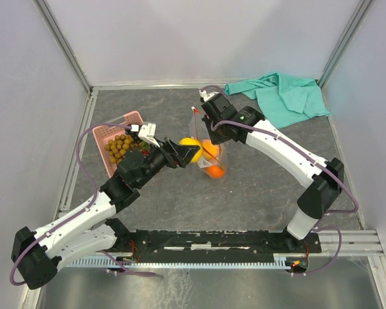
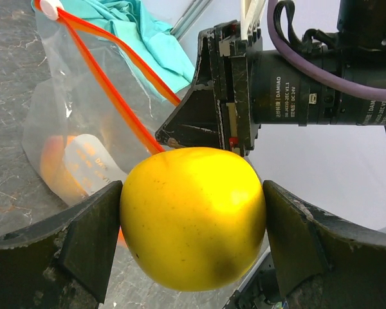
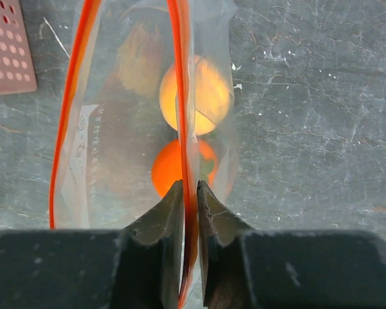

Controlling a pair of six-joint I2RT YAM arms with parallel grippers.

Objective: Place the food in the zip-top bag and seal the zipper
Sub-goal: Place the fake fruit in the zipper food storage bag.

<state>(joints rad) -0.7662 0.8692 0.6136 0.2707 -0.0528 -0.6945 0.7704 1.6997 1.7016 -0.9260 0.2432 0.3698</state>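
My left gripper point(image 1: 192, 152) is shut on a yellow lemon point(image 1: 188, 143), held in the air next to the bag's open mouth; the lemon fills the jaws in the left wrist view point(image 2: 193, 215). My right gripper point(image 1: 199, 117) is shut on the orange-red zipper point(image 3: 182, 96) of the clear zip-top bag point(image 1: 212, 158) and holds the mouth up and apart. Inside the bag lie a yellow-orange fruit point(image 3: 209, 96) and an orange point(image 3: 166, 175). Brown berries point(image 1: 119, 147) sit in the pink basket. I cannot make out the dark grapes.
The pink slotted basket point(image 1: 119, 129) stands at the left, just behind my left wrist. A teal cloth point(image 1: 283, 96) lies crumpled at the back right. Grey walls enclose the table on three sides.
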